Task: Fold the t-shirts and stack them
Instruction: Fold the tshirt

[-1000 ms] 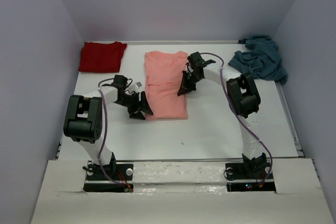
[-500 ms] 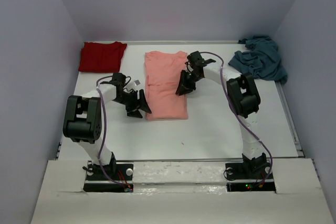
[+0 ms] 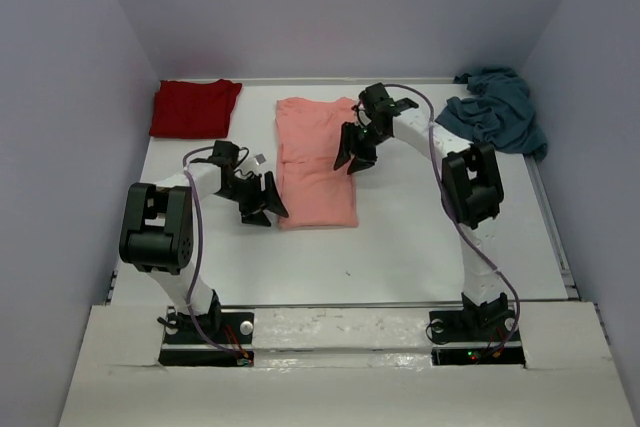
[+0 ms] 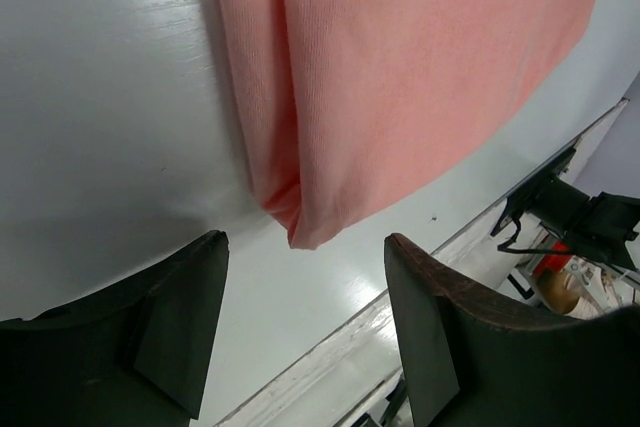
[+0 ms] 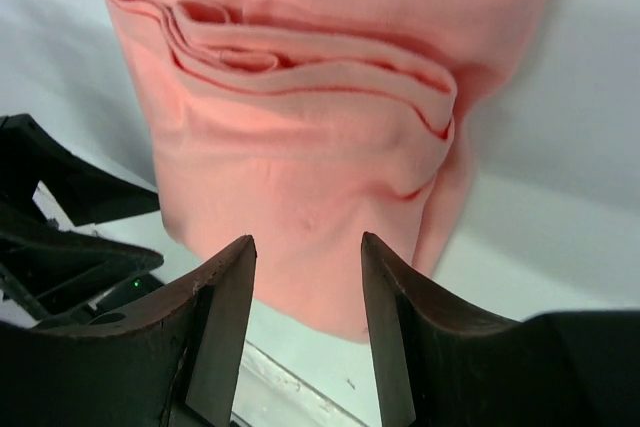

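The loose layered fold of the salmon-pink shirt [image 3: 316,162], lying at the middle of the table [image 3: 430,237], could slide apart if a finger drags it. The right gripper [image 3: 355,163] hangs over its right edge, jaws apart and empty; the left gripper [image 3: 262,213] sits low by the near-left corner, likewise spread, seemingly clear of cloth

The whole table [image 3: 400,237] is seen from above and behind, arm bases [image 3: 480,322] at the lower edge. Each wrist view is aimed closely down at the pink shirt [image 3: 310,177], which is shared by all three.
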{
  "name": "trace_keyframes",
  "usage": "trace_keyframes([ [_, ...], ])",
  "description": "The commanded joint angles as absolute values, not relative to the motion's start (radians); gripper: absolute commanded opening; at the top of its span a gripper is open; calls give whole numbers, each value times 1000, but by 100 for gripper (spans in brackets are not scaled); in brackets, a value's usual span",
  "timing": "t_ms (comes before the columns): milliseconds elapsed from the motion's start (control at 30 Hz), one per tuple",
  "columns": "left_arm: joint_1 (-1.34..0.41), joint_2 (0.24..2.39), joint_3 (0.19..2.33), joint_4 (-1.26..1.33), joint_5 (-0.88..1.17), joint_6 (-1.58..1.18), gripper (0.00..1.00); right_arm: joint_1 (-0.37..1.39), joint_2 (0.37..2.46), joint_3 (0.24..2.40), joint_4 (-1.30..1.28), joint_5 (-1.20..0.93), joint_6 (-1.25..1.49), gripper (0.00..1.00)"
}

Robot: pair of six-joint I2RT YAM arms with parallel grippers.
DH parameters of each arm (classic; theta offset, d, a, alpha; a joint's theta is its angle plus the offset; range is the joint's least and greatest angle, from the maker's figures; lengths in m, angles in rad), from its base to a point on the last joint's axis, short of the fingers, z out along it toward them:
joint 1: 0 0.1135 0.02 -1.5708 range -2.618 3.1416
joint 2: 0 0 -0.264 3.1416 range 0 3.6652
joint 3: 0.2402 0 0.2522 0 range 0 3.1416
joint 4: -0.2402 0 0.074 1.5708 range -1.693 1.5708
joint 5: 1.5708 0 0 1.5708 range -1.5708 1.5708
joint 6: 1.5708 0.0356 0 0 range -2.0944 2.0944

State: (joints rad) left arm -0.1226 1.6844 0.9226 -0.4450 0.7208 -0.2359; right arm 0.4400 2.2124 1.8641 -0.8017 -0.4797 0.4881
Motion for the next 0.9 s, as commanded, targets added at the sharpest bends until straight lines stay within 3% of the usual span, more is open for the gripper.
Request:
trace_keyframes([
  [0,-115,1663,896,-445,719,-229,73,436,2068,1815,-884,-488,468,52],
  [400,-110,1615,813,-325,733,-311,76,390,1741,1211,-602,-601,673,52],
  [867,-110,1654,833,-272,729,-342,76,428,1842,1002,-272,-611,772,61],
])
